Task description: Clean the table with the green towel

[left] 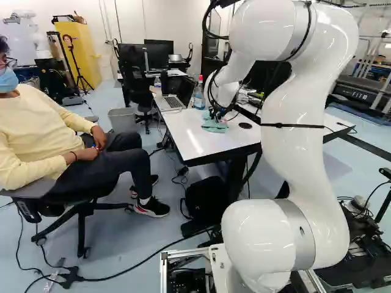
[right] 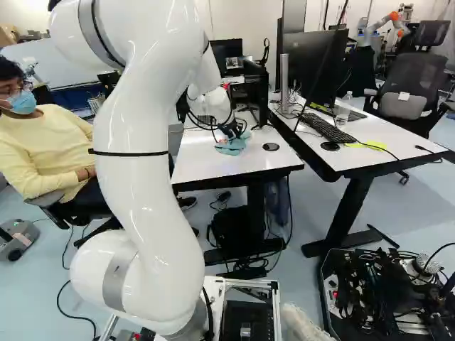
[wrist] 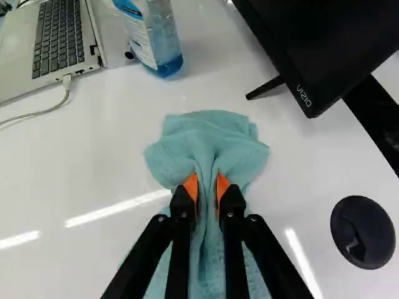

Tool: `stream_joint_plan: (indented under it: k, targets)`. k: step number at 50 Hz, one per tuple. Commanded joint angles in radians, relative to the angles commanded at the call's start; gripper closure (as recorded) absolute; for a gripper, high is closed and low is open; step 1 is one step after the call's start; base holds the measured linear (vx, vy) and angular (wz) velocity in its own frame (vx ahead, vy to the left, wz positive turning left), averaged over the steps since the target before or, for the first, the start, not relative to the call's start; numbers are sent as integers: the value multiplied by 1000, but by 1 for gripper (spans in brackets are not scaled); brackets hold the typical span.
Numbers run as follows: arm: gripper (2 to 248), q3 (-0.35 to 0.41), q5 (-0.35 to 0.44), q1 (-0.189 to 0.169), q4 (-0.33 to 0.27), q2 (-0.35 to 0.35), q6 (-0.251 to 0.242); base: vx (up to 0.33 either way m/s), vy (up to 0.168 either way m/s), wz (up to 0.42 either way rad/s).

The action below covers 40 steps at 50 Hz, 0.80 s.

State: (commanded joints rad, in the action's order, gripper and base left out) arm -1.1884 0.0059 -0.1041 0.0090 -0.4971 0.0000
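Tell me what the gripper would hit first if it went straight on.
Probably the white tabletop, with the green towel in the gripper pressed between; the remaining gap is unclear.

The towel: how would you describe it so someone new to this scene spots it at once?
On the white table ahead of the arm, look for the black gripper. The towel is the bunched, blue-green cloth pinched between its orange pads. Soft folds set it apart from the laptop and bottle.
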Motion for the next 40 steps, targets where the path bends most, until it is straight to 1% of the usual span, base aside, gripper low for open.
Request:
stream_joint_plan:
  k: [10, 23, 31, 40]
  targets:
    - [196, -52, 0, 13, 0, -39, 0, 0, 0, 0]
    - [196, -100, 0, 43, 0, -74, 0, 0, 0, 0]
    - [196, -103, 0, 64, 0, -77, 0, 0, 0, 0]
    - [196, -79, 0, 86, 0, -59, 0, 0, 0, 0]
